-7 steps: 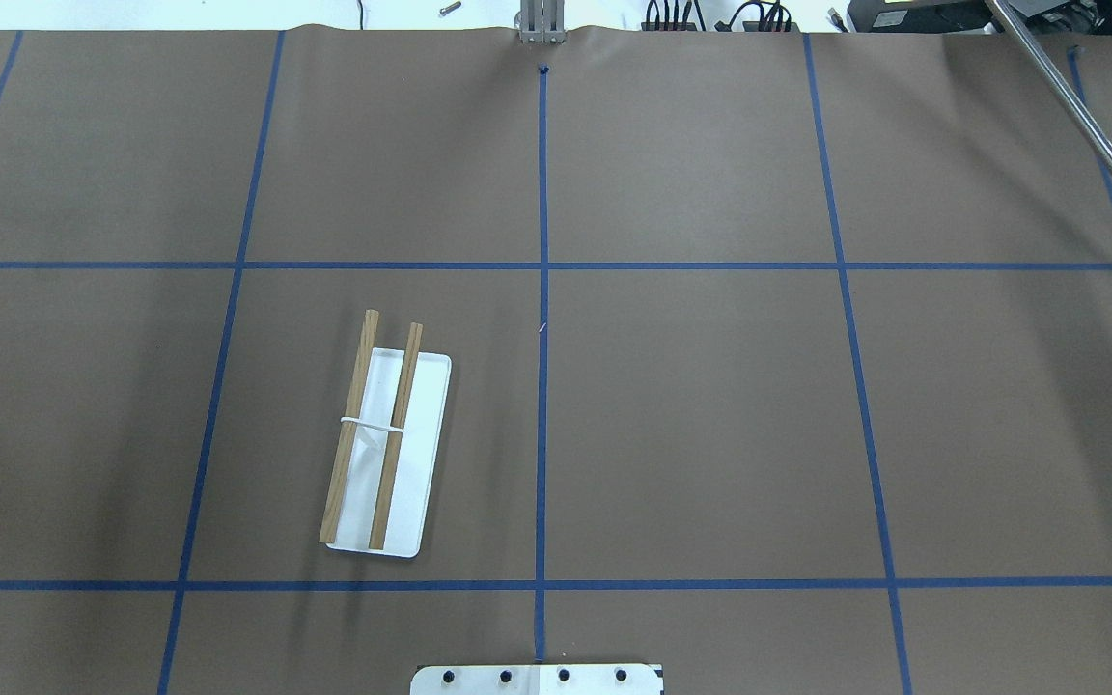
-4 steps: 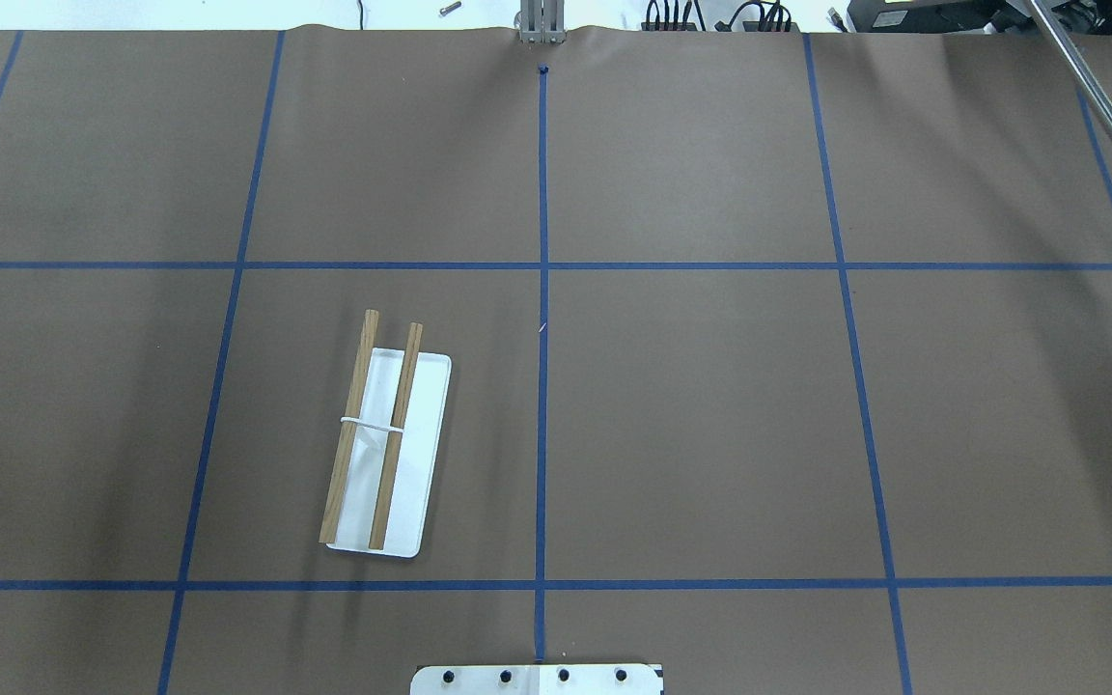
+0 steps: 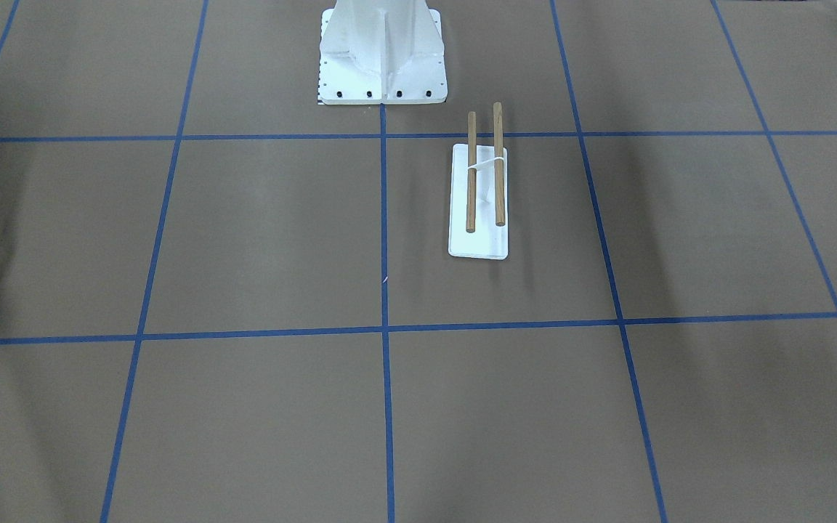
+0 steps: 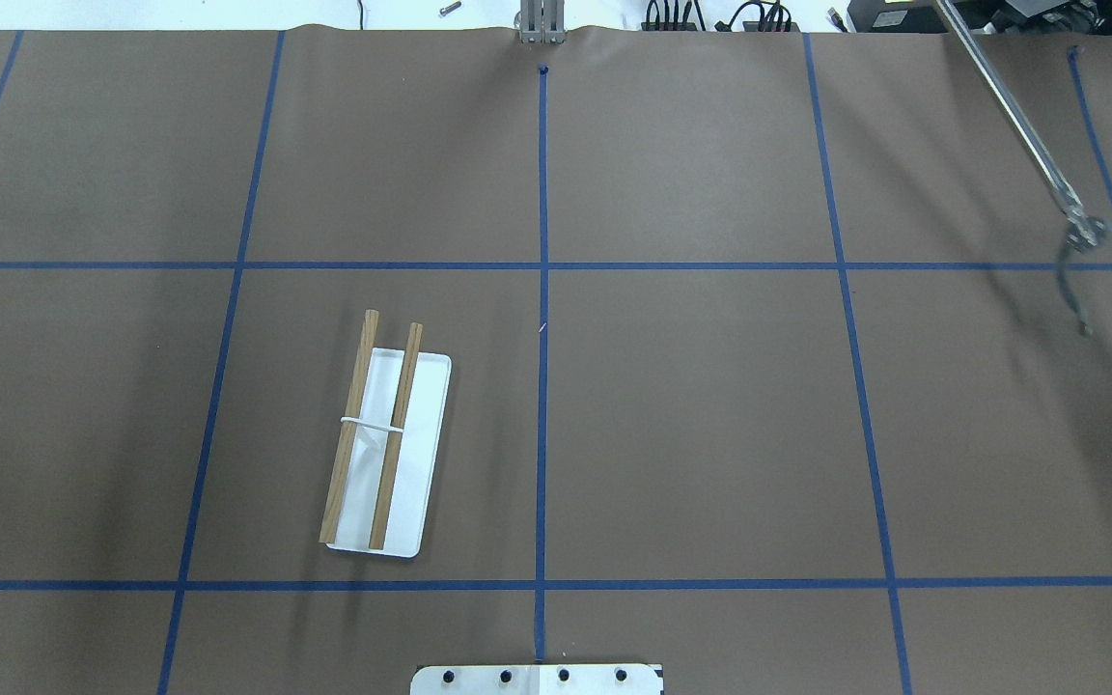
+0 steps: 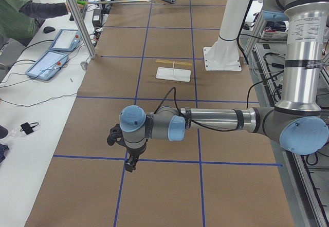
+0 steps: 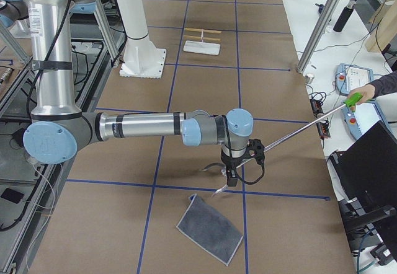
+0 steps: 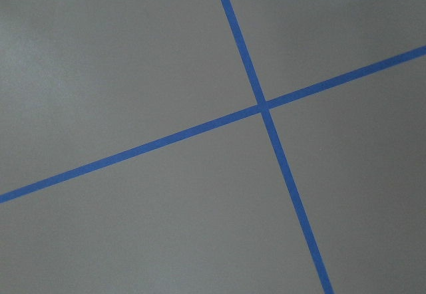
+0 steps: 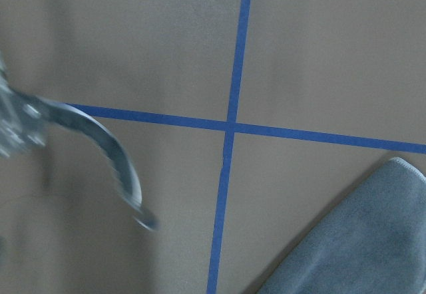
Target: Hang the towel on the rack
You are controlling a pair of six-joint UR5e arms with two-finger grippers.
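Note:
The rack (image 4: 382, 444) stands left of centre: a white base with two brown dowels. It also shows in the front view (image 3: 478, 196) and small in both side views (image 5: 174, 69) (image 6: 201, 40). The dark grey towel (image 6: 209, 227) lies flat at the table's right end; its corner shows in the right wrist view (image 8: 353, 241). My right gripper (image 6: 231, 180) hangs just beyond the towel, apart from it. My left gripper (image 5: 128, 166) hangs over bare table at the opposite end. Both show only in side views, so I cannot tell whether they are open or shut.
An operator's long metal grabber tool (image 4: 1029, 125) reaches over the table's right side; its claw (image 8: 100, 147) hangs close to my right gripper. The white bolted pedestal (image 3: 382, 51) stands at the robot's edge. Operator (image 5: 15, 11) and tablets (image 5: 51, 62) are beside the table.
The grabber tool has swung further in over the table's right side, and its claw now shows in the overhead view. The rack has not moved.

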